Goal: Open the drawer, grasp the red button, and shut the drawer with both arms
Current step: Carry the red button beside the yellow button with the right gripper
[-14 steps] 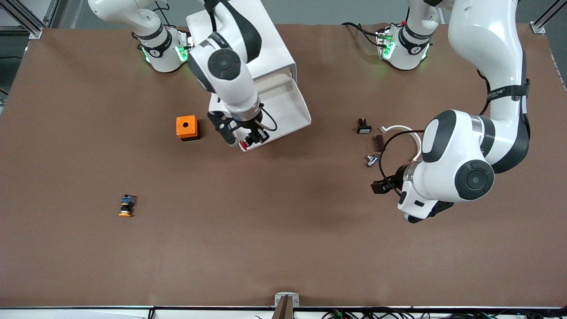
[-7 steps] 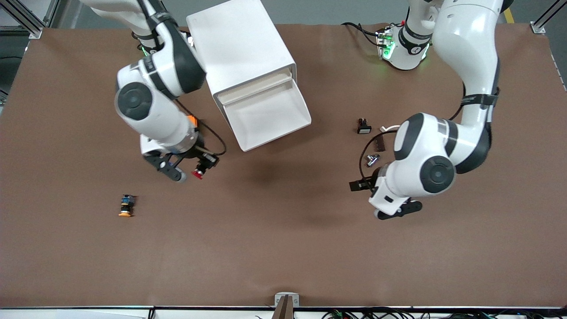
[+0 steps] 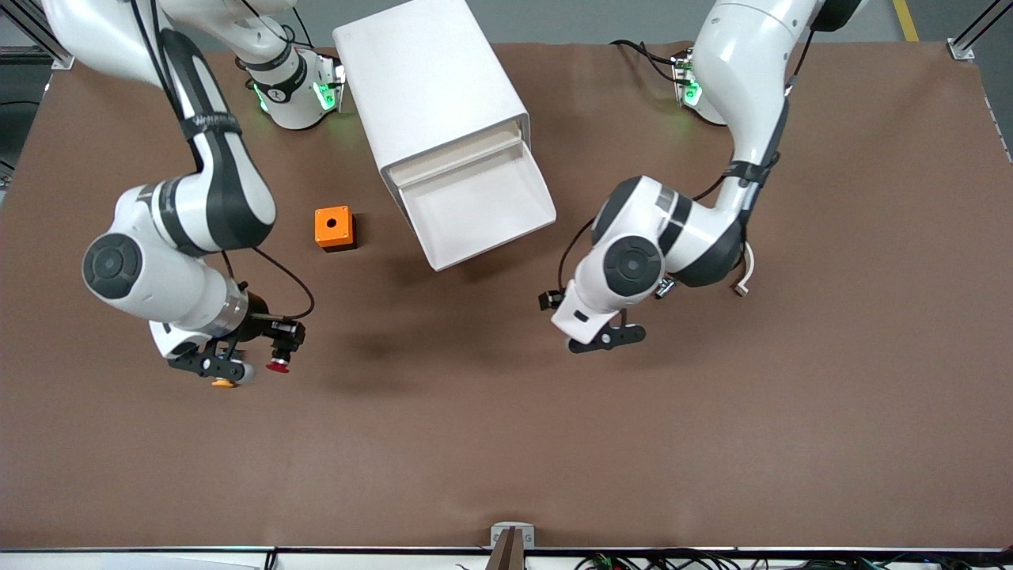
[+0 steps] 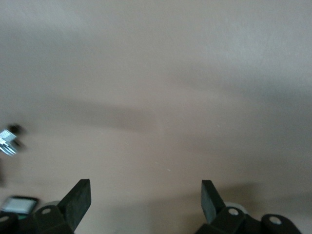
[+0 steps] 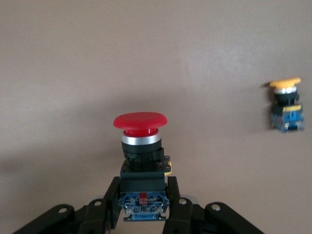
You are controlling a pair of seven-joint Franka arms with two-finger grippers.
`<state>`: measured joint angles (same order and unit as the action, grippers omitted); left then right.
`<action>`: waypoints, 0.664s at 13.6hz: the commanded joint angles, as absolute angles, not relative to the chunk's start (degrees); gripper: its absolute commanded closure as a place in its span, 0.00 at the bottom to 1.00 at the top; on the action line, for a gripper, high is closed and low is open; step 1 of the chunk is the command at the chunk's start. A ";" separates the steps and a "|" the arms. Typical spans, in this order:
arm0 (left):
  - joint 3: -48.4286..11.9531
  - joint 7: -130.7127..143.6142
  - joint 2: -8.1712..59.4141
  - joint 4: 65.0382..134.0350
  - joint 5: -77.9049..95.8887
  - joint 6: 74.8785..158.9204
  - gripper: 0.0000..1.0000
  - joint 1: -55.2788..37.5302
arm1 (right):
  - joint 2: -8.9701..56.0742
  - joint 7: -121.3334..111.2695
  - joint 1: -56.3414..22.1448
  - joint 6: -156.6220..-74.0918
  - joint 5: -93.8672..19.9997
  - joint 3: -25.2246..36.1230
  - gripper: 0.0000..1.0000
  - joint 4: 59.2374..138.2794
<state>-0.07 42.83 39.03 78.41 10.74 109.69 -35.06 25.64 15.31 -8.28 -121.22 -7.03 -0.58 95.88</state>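
Already the right gripper [image 3: 255, 366] pinched the small red mushroom-capped button [image 5: 140, 127], well clear of the open white plastic tray drawer [image 3: 479, 207]. Spread-fingered, the left gripper [image 4: 145, 195] hovered near that drawer; best push its front squarely.

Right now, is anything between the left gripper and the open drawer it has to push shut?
Nothing visible. The left gripper, open, hangs over bare table toward the front camera from the open drawer, with only brown surface between them.
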 commanded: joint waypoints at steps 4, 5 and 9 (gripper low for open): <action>0.18 55.53 39.73 78.66 10.37 110.04 0.01 -42.08 | 34.53 8.53 -2.56 -128.66 -5.89 -1.41 1.00 93.42; 0.18 57.11 39.73 78.66 10.37 110.04 0.01 -43.58 | 35.15 7.83 -1.94 -128.76 -5.98 -1.41 1.00 93.43; 0.09 61.95 40.43 78.66 12.47 110.04 0.01 -48.07 | 36.83 7.12 0.17 -129.02 -5.98 -1.49 1.00 94.65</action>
<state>-0.31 59.64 40.39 78.46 11.05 110.01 -46.21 36.15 7.56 -0.95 -129.22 -6.45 -0.45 94.98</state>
